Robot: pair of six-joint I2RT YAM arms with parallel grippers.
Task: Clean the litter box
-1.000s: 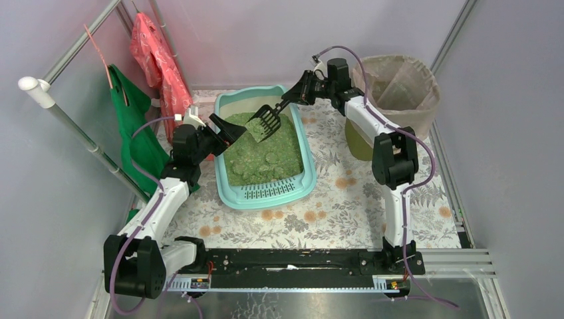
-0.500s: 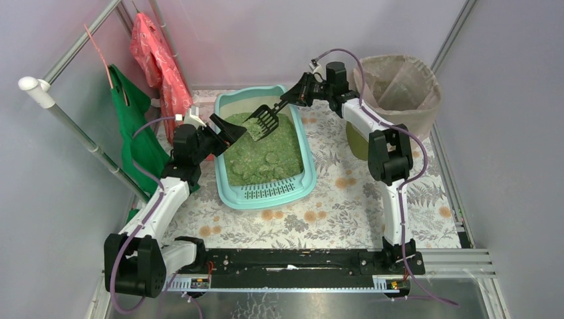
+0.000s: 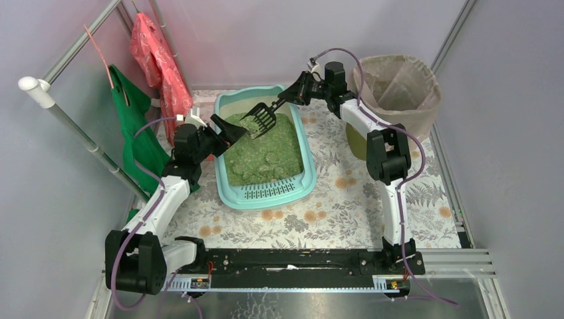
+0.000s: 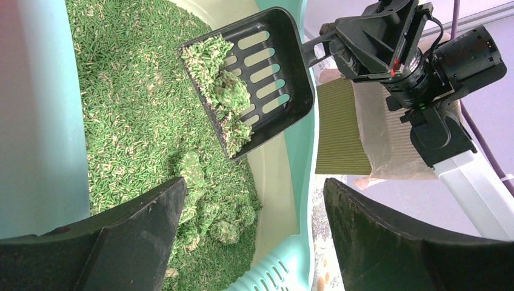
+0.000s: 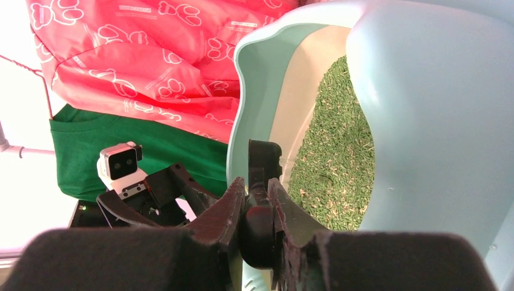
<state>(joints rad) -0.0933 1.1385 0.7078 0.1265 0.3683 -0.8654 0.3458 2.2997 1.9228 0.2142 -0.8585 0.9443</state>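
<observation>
The pale turquoise litter box [image 3: 266,194] holds green granules, with clumps [image 4: 213,213] near its end wall. A black slotted scoop [image 3: 261,119] hangs tilted over the far part of the granules and carries a lump of clumped litter [image 4: 225,92]. My right gripper [image 3: 297,92] is shut on the scoop's handle [image 5: 259,159], which sits pinched between the fingers [image 5: 257,194]. My left gripper [image 3: 229,130] stands open above the box's left rim. Nothing is between its fingers [image 4: 254,200], and the scoop [image 4: 267,73] floats just beyond them.
A round bin lined with a beige bag [image 3: 399,86] stands at the back right, behind the right arm. Red [image 3: 156,60] and green [image 3: 136,126] bags hang from a rack pole [image 3: 73,126] at the left. The floral mat [image 3: 346,199] lies around the box.
The right gripper has drawn the loaded scoop slightly left and back over the litter. The left arm has barely moved.
</observation>
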